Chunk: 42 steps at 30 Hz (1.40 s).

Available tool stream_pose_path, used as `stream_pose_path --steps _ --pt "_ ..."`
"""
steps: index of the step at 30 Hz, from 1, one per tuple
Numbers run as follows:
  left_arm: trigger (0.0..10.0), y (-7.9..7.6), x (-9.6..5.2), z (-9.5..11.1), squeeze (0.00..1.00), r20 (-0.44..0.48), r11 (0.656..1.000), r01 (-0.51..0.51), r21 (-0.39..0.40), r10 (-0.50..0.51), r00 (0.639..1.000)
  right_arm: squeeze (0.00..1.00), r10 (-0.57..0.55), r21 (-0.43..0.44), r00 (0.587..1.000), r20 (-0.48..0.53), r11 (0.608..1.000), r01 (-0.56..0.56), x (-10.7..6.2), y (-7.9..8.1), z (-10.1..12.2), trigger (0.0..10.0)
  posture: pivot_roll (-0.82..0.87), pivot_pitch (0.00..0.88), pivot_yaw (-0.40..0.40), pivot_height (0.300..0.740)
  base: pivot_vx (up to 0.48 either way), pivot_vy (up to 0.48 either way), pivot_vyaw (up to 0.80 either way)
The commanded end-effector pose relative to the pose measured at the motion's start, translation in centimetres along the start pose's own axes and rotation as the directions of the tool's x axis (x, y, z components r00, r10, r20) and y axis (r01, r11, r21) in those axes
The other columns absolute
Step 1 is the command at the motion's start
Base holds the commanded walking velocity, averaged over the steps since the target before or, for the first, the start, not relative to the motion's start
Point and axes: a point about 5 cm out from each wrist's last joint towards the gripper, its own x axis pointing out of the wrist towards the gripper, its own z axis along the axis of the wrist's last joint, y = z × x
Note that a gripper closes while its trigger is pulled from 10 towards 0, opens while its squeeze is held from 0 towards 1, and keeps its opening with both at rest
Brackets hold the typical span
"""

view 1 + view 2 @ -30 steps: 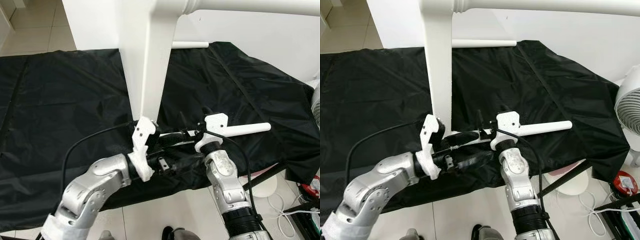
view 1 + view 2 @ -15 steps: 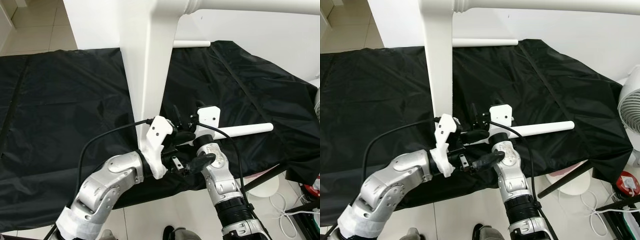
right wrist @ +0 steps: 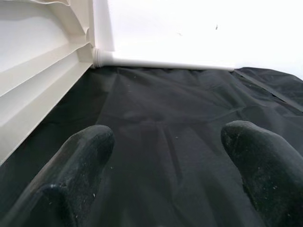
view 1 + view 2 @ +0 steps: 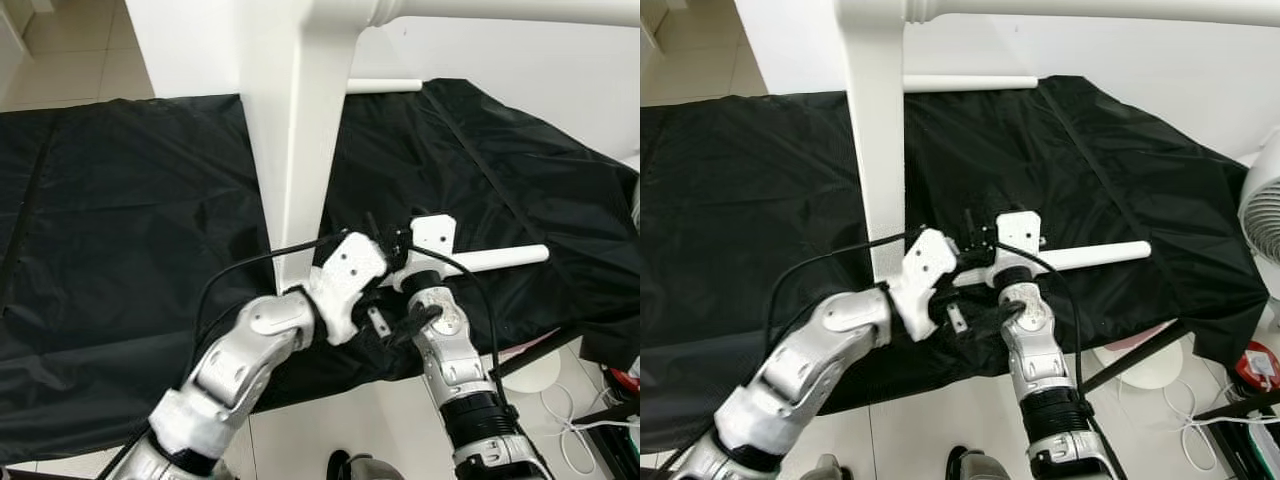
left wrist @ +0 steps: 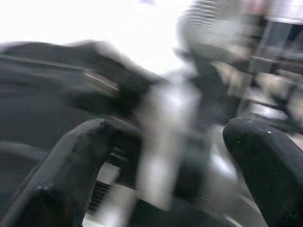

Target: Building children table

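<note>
The white children's table point(image 4: 295, 130) stands on its edge on a black cloth point(image 4: 120, 200), one leg point(image 4: 500, 12) jutting out overhead and another point(image 4: 385, 86) at the back. A further white leg point(image 4: 495, 259) lies on the cloth by my right wrist. My right gripper point(image 4: 383, 238) points away from me over the cloth next to the tabletop; in the right wrist view its fingers point(image 3: 80, 161) are open with only cloth between them. My left gripper point(image 4: 400, 315) reaches across to my right forearm point(image 4: 445, 345), open, with its wrist view blurred.
A white fan point(image 4: 1265, 210) stands off the cloth's right corner. Below it on the tiled floor are a round white base point(image 4: 535, 375), cables point(image 4: 1200, 420) and a red object point(image 4: 1260, 365). The cloth's near edge runs just under both arms.
My left arm has swung to the right, bringing its gripper from beside the tabletop to my right forearm. The right gripper has stayed near the same spot.
</note>
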Motion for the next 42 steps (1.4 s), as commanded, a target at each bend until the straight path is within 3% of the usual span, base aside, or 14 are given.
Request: stream_pose_path --steps 1,4,6,10,16,26,34,41,42 --pt "10.0 0.1 0.3 -0.1 0.0 -0.004 0.998 -0.057 0.02 0.057 0.998 0.0 -0.041 0.004 0.999 -0.021 0.999 0.041 -0.4 -0.7 -0.6 10.0 0.09 0.132 -0.002 0.74 0.0 0.0 0.0" --pt "10.0 -0.1 0.6 0.0 0.0 0.003 0.997 -0.08 0.018 0.08 0.997 0.0 -0.099 -0.006 0.994 -0.038 0.995 0.099 -0.7 -2.1 -1.1 10.0 0.09 0.129 -0.001 0.74 0.0 0.0 0.0" --pt "10.0 -0.1 0.6 0.0 0.0 0.003 0.997 -0.08 0.018 0.08 0.997 0.0 -0.099 -0.006 0.994 -0.038 0.995 0.099 -0.7 -2.1 -1.1 10.0 0.09 0.129 -0.001 0.74 0.0 0.0 0.0" --pt "10.0 -0.1 0.8 -0.2 0.0 0.001 0.994 -0.11 0.029 0.11 0.994 0.0 -0.2 -0.031 0.979 -0.038 0.98 0.199 -1.4 -5.2 -1.3 10.0 0.09 0.13 0.003 0.74 0.0 0.0 0.0" --pt "10.0 0.6 0.4 -0.6 0.0 -0.011 0.979 -0.194 0.064 0.195 0.981 0.0 -0.248 -0.064 0.968 -0.046 0.967 0.245 -2.5 -7.0 -1.7 10.0 0.09 0.129 0.008 0.74 0.0 0.0 0.0" --pt "10.0 2.5 -1.8 -1.6 0.0 -0.058 0.94 -0.321 0.12 0.329 0.943 0.0 -0.257 -0.069 0.965 -0.053 0.965 0.253 -3.1 -7.2 -2.0 10.0 0.1 0.135 0.008 0.74 0.0 0.0 0.0" --pt "10.0 4.5 -4.1 -2.1 0.0 -0.076 0.884 -0.433 0.174 0.451 0.889 0.0 -0.192 -0.046 0.981 -0.041 0.981 0.19 -2.8 -6.2 -1.9 10.0 0.12 0.135 -0.007 0.74 0.0 0.0 0.0" --pt "10.0 4.9 -5.4 -2.5 0.0 -0.095 0.868 -0.459 0.188 0.481 0.871 0.0 -0.167 -0.048 0.985 -0.043 0.985 0.165 -2.9 -5.8 -2.0 10.0 0.12 0.135 -0.012 0.74 0.0 0.0 0.0" --pt "10.0 5.2 -6.1 -2.7 0.0 -0.106 0.859 -0.472 0.197 0.497 0.861 0.0 -0.157 -0.047 0.987 -0.044 0.987 0.155 -3.0 -5.6 -2.1 10.0 0.12 0.133 -0.017 0.74 0.0 0.0 0.0"
